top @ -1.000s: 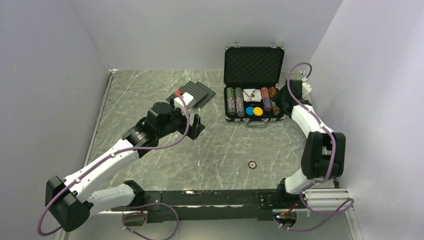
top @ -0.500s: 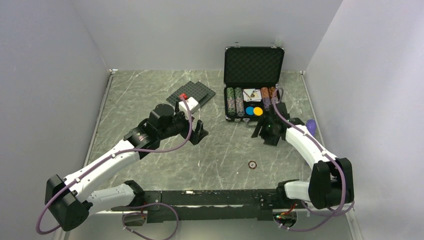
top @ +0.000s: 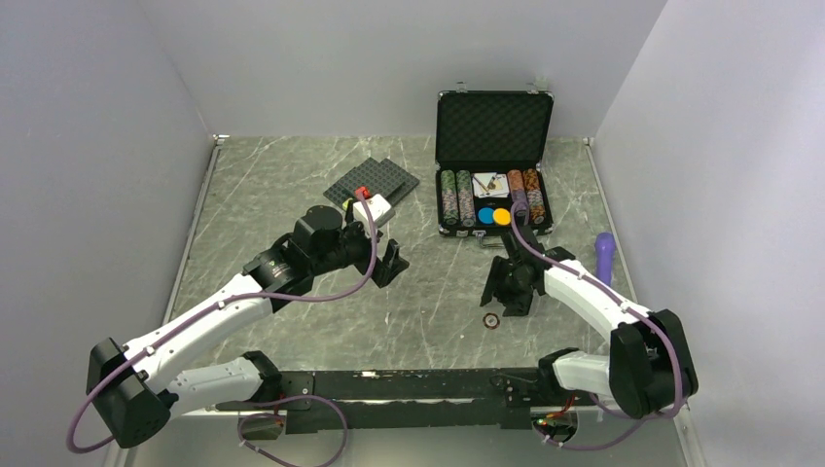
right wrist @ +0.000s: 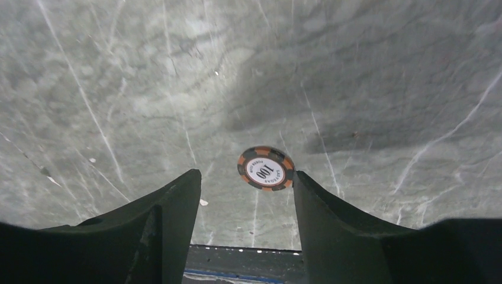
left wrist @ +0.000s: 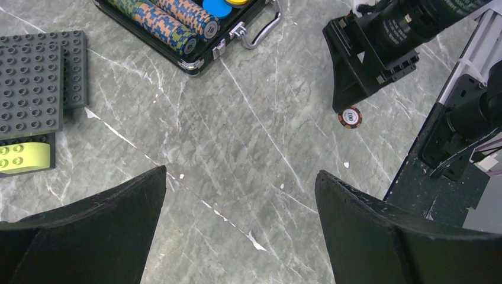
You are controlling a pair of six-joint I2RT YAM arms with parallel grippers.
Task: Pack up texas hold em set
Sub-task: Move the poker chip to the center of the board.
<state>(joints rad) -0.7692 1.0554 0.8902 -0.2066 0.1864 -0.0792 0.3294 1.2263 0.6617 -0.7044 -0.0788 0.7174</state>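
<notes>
Chip [right wrist: 266, 168] marked 100 lies flat on the table [top: 292, 185], alone, well apart from the case [top: 494, 126]. Your right gripper [right wrist: 244, 177] hangs low over it, jaws parted and holding nothing; the chip shows between the fingertips. Your left gripper [left wrist: 241, 174] stands wide and empty above the table. The case is open, lid upright, with chip rows [top: 456, 197], cards [top: 487, 182] and two discs [top: 493, 216] inside.

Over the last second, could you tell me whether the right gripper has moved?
Yes. The right gripper left the open black silver-edged briefcase and came nearer, toward the brown poker chip.
</notes>
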